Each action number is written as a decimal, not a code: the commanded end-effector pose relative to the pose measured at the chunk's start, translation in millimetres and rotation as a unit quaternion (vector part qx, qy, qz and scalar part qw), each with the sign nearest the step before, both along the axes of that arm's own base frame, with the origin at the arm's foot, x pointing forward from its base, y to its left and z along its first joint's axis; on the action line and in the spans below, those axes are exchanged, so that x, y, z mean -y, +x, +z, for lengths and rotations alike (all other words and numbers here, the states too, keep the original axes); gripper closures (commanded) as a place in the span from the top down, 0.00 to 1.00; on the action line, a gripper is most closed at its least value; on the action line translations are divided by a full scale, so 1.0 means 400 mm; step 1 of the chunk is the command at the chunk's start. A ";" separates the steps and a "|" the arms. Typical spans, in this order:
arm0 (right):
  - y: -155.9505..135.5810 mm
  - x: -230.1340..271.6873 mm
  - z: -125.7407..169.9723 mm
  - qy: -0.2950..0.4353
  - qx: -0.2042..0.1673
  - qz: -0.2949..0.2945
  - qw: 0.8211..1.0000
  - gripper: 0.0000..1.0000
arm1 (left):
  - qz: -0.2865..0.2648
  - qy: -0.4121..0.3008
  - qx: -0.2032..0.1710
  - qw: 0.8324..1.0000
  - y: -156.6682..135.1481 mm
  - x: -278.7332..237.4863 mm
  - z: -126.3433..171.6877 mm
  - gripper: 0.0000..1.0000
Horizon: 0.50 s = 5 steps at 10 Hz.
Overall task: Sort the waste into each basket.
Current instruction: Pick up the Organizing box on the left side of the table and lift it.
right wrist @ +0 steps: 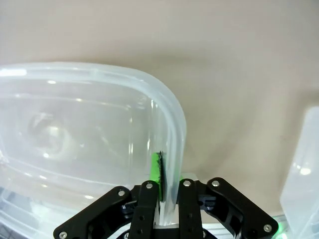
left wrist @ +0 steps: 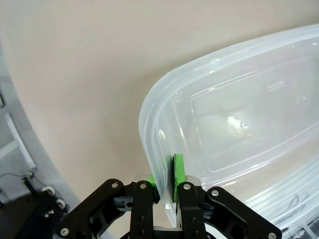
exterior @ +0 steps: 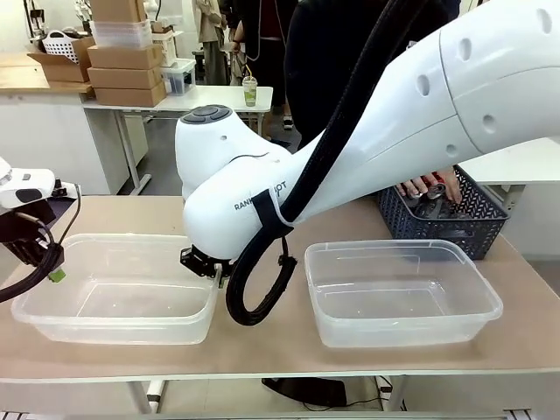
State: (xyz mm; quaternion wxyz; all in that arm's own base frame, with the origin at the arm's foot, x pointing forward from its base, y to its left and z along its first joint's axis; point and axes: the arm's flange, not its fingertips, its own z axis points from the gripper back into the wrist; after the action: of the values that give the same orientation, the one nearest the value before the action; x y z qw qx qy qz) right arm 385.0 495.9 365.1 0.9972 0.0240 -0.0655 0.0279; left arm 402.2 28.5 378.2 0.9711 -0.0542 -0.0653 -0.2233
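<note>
Two clear baskets stand on the table, the left basket (exterior: 114,293) and the right basket (exterior: 398,293), with nothing inside either. My left gripper (exterior: 54,273) is shut on the left basket's left rim; in the left wrist view the gripper (left wrist: 168,175) pinches that basket's wall (left wrist: 164,124) between its green pads. My right arm reaches across the middle, and its gripper (exterior: 206,265) is shut on the same basket's right rim. The right wrist view shows the right gripper (right wrist: 162,178) clamping that wall (right wrist: 169,124). Waste cans (exterior: 430,208) lie in a dark lattice basket.
The dark lattice basket (exterior: 477,229) stands at the back right, with a person's hand (exterior: 429,185) reaching into it. My right arm's big white link (exterior: 367,149) and black cable loop (exterior: 254,297) hang over the table's middle. Tables and boxes stand farther off.
</note>
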 end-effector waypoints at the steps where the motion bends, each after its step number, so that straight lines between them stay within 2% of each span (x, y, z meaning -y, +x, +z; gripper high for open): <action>1: 0.023 0.060 0.042 -0.069 0.008 -0.027 0.997 0.00 | 0.012 -0.002 -0.019 1.000 -0.056 0.003 0.056 0.00; 2: 0.041 0.099 0.082 -0.089 -0.009 -0.018 0.996 0.00 | 0.031 -0.011 -0.041 0.999 -0.059 0.023 0.098 0.00; 3: 0.059 0.147 0.130 -0.110 -0.028 0.008 0.994 0.00 | 0.021 -0.041 -0.050 0.998 -0.048 0.046 0.154 0.00; 4: 0.063 0.195 0.167 -0.121 -0.039 0.025 0.992 0.00 | 0.044 -0.028 -0.040 0.998 -0.008 0.075 0.213 0.00; 5: 0.064 0.259 0.214 -0.116 -0.057 0.055 0.990 0.00 | 0.023 -0.020 -0.033 0.999 0.029 0.135 0.273 0.00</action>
State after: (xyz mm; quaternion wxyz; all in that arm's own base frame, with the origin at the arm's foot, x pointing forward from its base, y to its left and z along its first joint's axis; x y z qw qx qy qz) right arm 401.2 440.2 449.1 0.9980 -0.0301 -0.0341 0.0439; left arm 392.9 -32.8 456.3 0.9780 -0.0981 -0.0396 -0.1800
